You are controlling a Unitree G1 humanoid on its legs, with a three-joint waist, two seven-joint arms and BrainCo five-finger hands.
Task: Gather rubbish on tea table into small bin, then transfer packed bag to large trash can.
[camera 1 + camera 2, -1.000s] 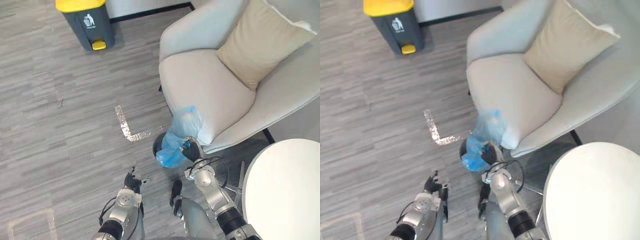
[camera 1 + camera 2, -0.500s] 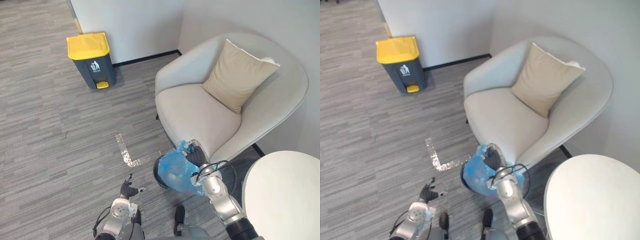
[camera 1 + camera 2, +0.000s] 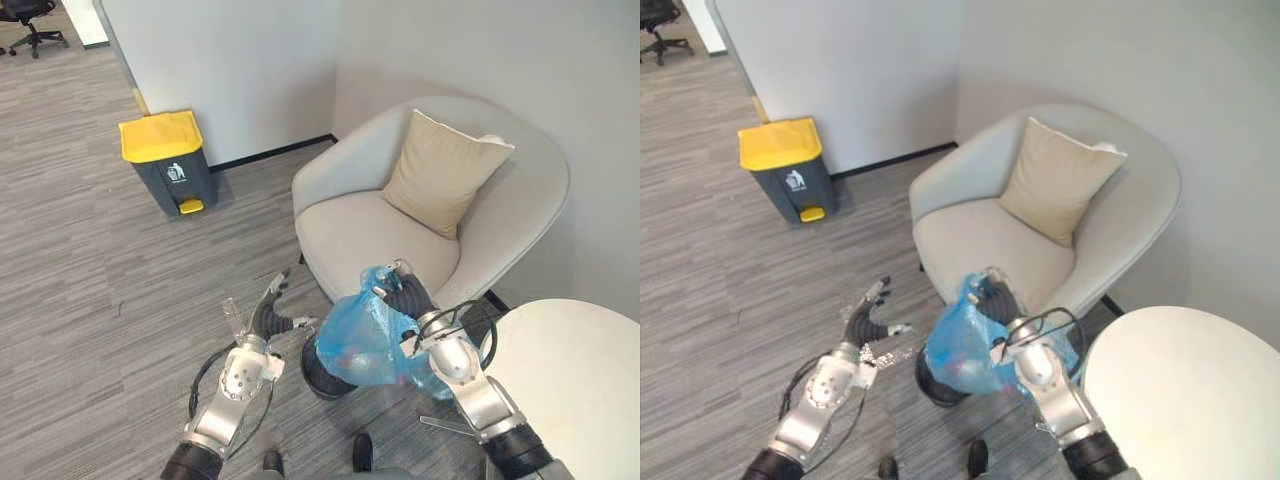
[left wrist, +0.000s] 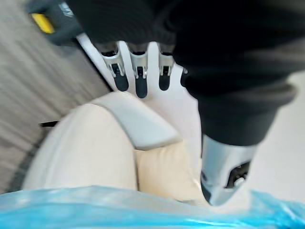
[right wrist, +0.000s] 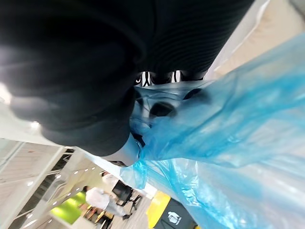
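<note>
Here our right hand (image 3: 405,297) gripped the bag (image 3: 360,340) by its neck, fingers curled, the bulk hanging below them; our left hand (image 3: 266,320) was spread, empty.

you have one translucent blue plastic bag (image 3: 362,342), one small round black bin (image 3: 316,376) and one dark grey pedal trash can with a yellow lid (image 3: 165,162). you can count two robot hands: one left hand (image 3: 267,319) and one right hand (image 3: 407,298). for furniture, you have one pale grey rounded armchair (image 3: 348,228), one beige square cushion (image 3: 440,172), one round white surface (image 3: 572,372) and one black wheeled office chair (image 3: 26,14).
</note>
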